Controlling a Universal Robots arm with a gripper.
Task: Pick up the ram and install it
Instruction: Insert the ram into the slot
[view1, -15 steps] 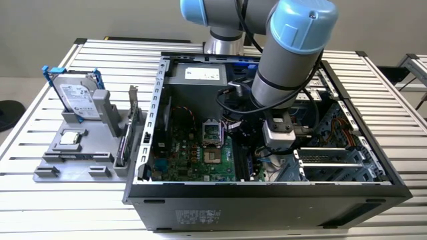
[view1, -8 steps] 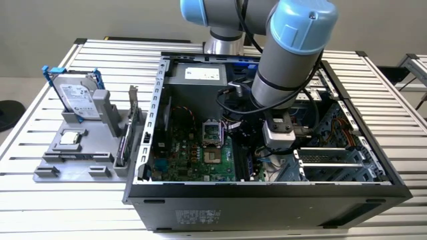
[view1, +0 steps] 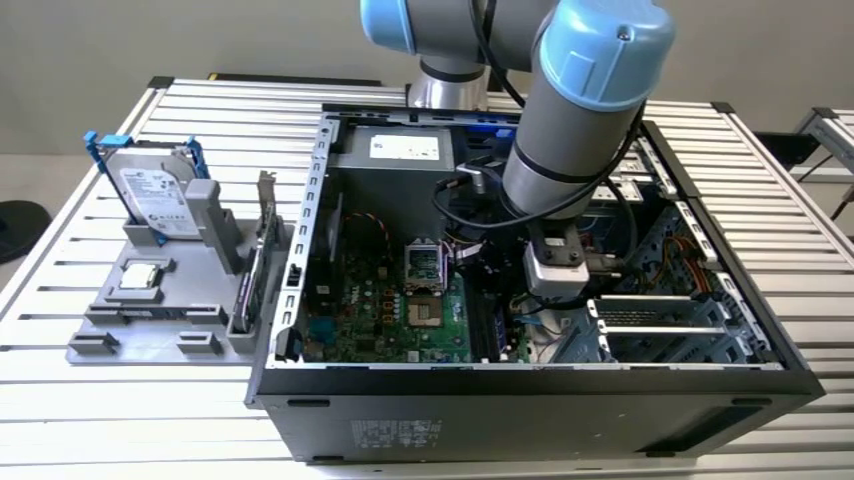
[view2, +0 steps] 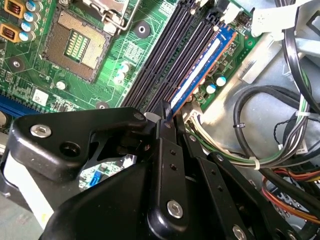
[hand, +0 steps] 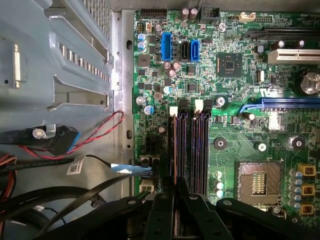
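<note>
Ram: in the exterior view you see the ram (view1: 499, 328) only as a thin dark strip standing on its edge among the memory slots (view1: 483, 322), under the gripper (view1: 550, 300).
Surface: a table (view1: 134, 400) of silver metal slats carries the open black computer case (view1: 534, 400), which lies on its side.
Room: behind the table you see a pale wall and a light floor; at the exterior view's right stands one more slatted bench.
Holder: a grey stand (view1: 147, 320) sits at the exterior view's left, just beside the case, with the silver hard drive (view1: 154, 195) upright in a blue frame.
Arm: the arm (view1: 587, 110), grey with blue caps, comes down into the case.
Second wrist view, ram: the ram (view2: 200, 70) with a blue edge and a white label sits in the outer slot, next to the empty black slots (view2: 170, 55); its long axis runs along the slots.
Second wrist view, hand: the fingers stand together over the middle of the ram; you cannot tell if they grip it or only press it.
First wrist view, board: the green motherboard (hand: 235, 145) shows the slots (hand: 190, 145) running straight away from the gripper (hand: 175, 200), beside the processor socket (hand: 257, 182).
</note>
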